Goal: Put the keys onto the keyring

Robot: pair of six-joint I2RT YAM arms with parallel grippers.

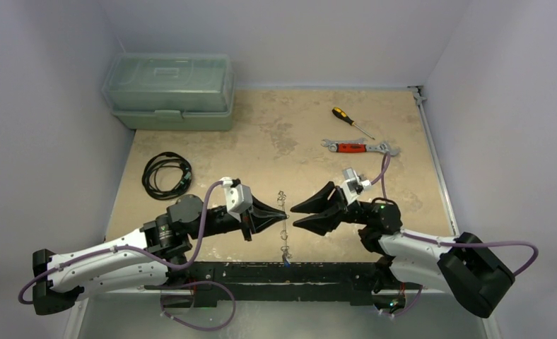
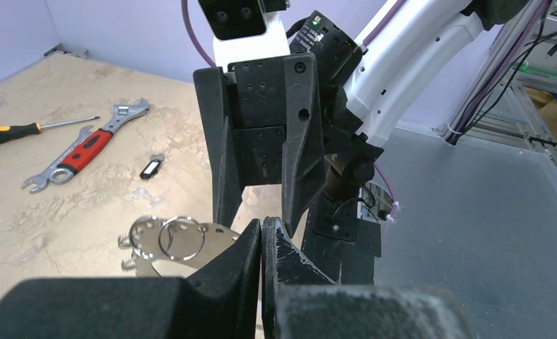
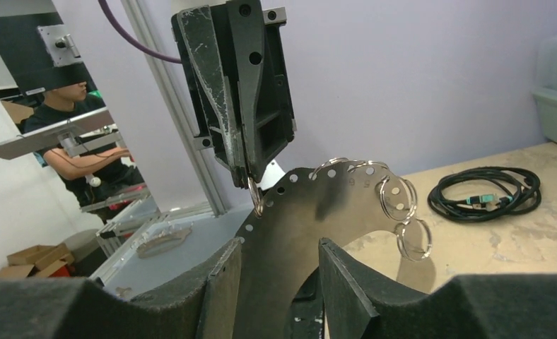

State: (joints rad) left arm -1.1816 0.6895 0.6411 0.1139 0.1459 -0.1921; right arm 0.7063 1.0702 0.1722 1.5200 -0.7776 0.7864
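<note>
Beige tabletop [image 1: 212,141], two arms meeting nose to nose near its front edge. Left gripper [image 1: 283,213] is pinched tight on the keyring [image 3: 332,205], holding it up on edge. Right gripper [image 1: 293,216] gapes wide and empty, the keyring just in front of its spread fingers. One black-tagged key [image 2: 150,167] lies near the wrench [image 2: 85,152].

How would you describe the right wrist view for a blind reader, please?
The left gripper, jaws shut, pinches a split ring at the edge of a flat silvery metal keyring plate carrying split rings, seen between the right gripper's open jaws. A coiled black cable lies beyond.
</note>
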